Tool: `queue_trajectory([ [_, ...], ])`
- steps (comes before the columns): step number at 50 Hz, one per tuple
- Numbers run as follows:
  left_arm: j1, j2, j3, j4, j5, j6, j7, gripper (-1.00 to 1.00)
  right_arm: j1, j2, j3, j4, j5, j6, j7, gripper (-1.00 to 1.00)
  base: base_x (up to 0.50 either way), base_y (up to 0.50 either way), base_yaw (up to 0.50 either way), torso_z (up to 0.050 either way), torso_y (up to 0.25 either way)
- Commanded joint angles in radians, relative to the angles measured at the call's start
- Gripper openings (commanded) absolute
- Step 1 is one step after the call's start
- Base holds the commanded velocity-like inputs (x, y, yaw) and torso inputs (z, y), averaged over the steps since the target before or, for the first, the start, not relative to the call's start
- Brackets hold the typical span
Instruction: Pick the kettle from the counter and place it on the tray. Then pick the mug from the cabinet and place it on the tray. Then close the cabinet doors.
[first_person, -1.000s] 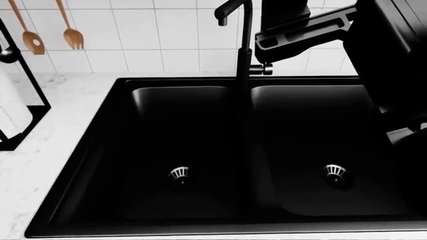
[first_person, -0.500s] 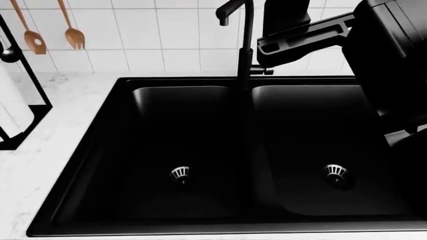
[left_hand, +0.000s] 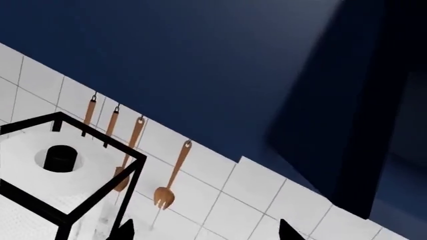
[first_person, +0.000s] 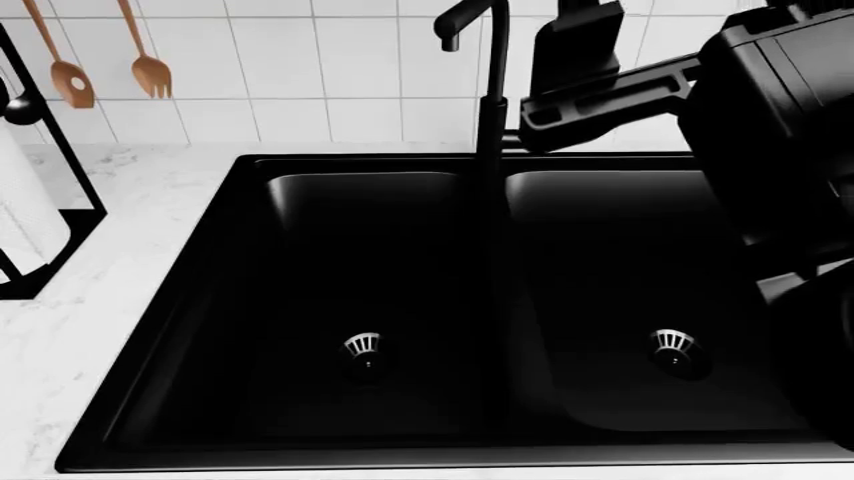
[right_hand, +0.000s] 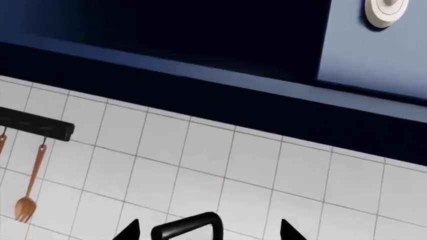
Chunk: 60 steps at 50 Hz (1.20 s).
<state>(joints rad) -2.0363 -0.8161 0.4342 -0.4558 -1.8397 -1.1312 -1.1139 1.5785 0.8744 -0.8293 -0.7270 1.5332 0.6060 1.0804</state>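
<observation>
A matte black double sink (first_person: 200, 300) and black tap (first_person: 491, 90) are set in a white, faintly grey-veined counter (first_person: 94, 290). The wall (first_person: 334, 70) is covered in white tiles with grey grout, wooden utensils (first_person: 147, 70) are orange-brown, and the cabinet (right_hand: 373, 55) is dark blue.

A black double-basin sink (first_person: 200, 330) fills most of the head view, with a round metal drain (first_person: 362, 347) in the left basin and another drain (first_person: 671, 344) in the right. A tall black faucet (first_person: 489, 80) rises at the far edge between the basins. Behind it is a white tiled wall (first_person: 320, 70), where a wooden spoon (first_person: 64, 75) and a wooden fork (first_person: 148, 68) hang at far left. A white paper-towel roll (first_person: 24, 205) stands in a black wire holder (first_person: 60, 150) at the left edge. Dark blue cabinets (right_hand: 200, 30) hang above the tiles.
</observation>
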Motion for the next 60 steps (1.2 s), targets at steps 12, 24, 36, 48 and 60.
queue_trajectory([
  [12,-0.320,-0.033,-0.297,0.454,-0.351,-0.276,-0.201,1.00,-0.034,-0.022,-0.004,0.020,-0.044,-0.013,-0.048,1.00,0.00,0.00,0.00,0.002,0.010],
  [24,-0.320,0.038,-0.387,0.448,-0.350,-0.386,-0.264,1.00,-0.046,-0.010,0.005,-0.006,-0.039,-0.026,-0.047,1.00,0.00,0.00,0.00,0.000,0.000],
  [36,-0.320,0.221,-0.381,0.409,-0.414,-0.391,-0.373,1.00,-0.064,0.017,0.015,-0.034,-0.032,-0.038,-0.031,1.00,0.00,0.00,0.00,0.000,0.000],
  [48,-0.192,0.380,-0.432,0.402,-0.053,-0.415,-0.116,1.00,-0.103,0.039,0.017,-0.045,-0.050,-0.056,-0.033,1.00,0.00,0.00,0.00,0.001,0.000],
  [60,-0.086,0.399,-0.367,0.447,0.285,-0.334,0.184,1.00,-0.112,0.040,0.015,-0.040,-0.053,-0.055,-0.038,1.00,0.00,0.00,0.00,0.000,0.000],
])
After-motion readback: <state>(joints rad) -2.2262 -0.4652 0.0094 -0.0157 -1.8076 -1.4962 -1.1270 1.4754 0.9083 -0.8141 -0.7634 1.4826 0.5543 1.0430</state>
